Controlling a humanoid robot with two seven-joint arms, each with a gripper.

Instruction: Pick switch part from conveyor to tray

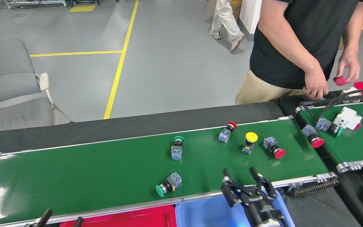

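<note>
Right gripper (239,174): rises from the bottom edge over the near rail of the conveyor, fingers spread wide with nothing between them.
Left gripper: only two dark tips (44,217) show at the bottom-left edge; I cannot tell whether it is spread or closed.
Conveyor (74,176): glossy dark-green belt running left to right, silver rails on both sides.
Green switch part, near (168,185): lies on its side close to the near rail, green cap pointing left, left of the right gripper and apart from it.
Green switch part, far (177,148): mid-belt, cap toward the far rail.
Small red switch part (227,132): near the far rail.
Yellow switch part (250,141): just right of it.
Red switch part (273,148): beside the yellow one, cap toward the near side.
Red tray (121,219): below the near rail.
Blue tray (206,214): right of the red tray, under the right gripper's arm.
Second belt (358,145): narrower, at right, carrying more parts.
Person (295,41): stands behind the belts, one hand (347,67) holding a red-capped part.
</note>
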